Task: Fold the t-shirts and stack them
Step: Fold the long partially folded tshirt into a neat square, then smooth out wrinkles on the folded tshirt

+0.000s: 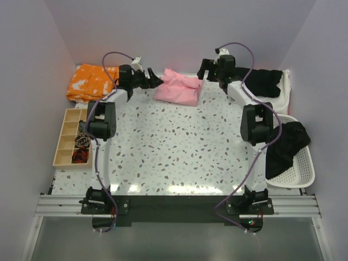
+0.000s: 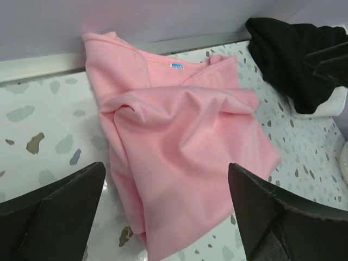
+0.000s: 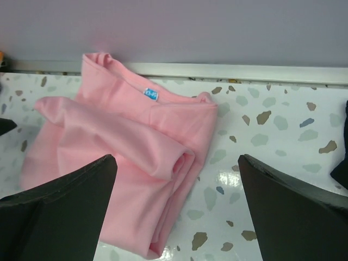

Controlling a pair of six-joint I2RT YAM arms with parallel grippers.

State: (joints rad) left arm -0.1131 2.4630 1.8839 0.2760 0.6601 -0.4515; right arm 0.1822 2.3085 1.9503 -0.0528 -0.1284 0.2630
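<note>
1. Pink t-shirt [image 1: 176, 87] lies loosely folded, still rumpled, at the far edge, mid-table; probably the only one begun.
2. Left gripper [image 1: 155, 80] and right gripper [image 1: 203, 68] flank it; both spread, empty.
3. A black t-shirt lies heaped in the basket along the right edge; folding and stacking remain.

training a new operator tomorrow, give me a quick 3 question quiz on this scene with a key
1. Fill in: the t-shirt draped over the white basket is ___ in colour.
2. True or false: the left gripper is shut on the pink t-shirt.
3. Where does the pink t-shirt lie? A) in the white basket B) on the table by the far wall C) hanging from the left gripper

Key: 1 black; 2 false, its fingers are spread open with nothing between them; 3 B
</note>
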